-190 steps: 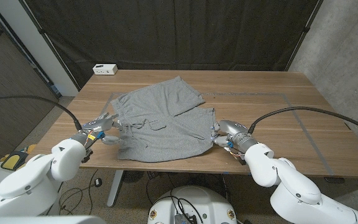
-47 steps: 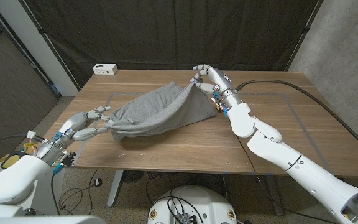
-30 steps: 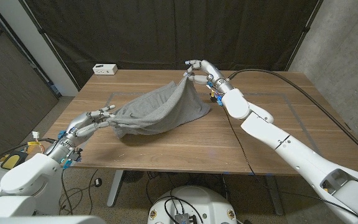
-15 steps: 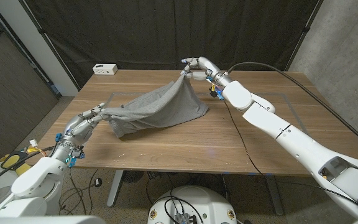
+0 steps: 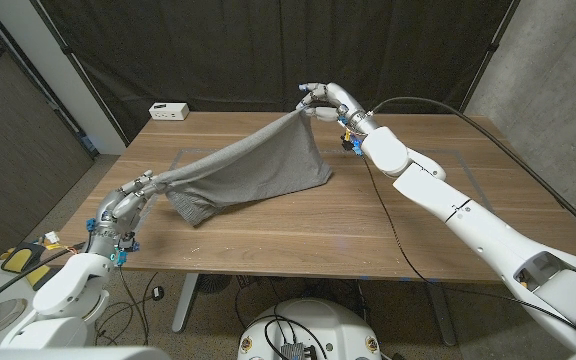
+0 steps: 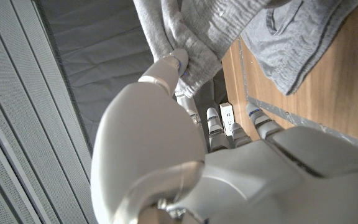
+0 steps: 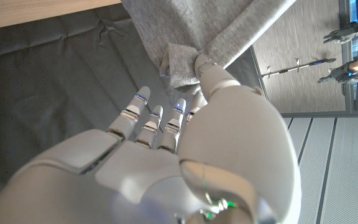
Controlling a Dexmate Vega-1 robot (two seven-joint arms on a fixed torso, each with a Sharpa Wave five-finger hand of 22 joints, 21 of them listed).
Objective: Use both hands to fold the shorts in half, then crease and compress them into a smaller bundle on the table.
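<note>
Grey shorts [image 5: 253, 172] stretched in the air between both hands, sagging so the lower folds touch the wooden table [image 5: 428, 220] left of middle. Left hand [image 5: 120, 207] near the table's left edge, pinching one end of the cloth. Right hand [image 5: 325, 101] raised over the far edge, pinching the other end.

From the head view, both arms and the whole span of cloth at once, plus a small white box [image 5: 169, 111] at the far left corner. From the left wrist view, thumb pressed into the bunched shorts [image 6: 197, 31], a loose hem lying on the table [image 6: 328, 81]. From the right wrist view, thumb clamped on a folded corner of the shorts [image 7: 197, 31], the other fingers [image 7: 143, 111] straight and apart.
</note>
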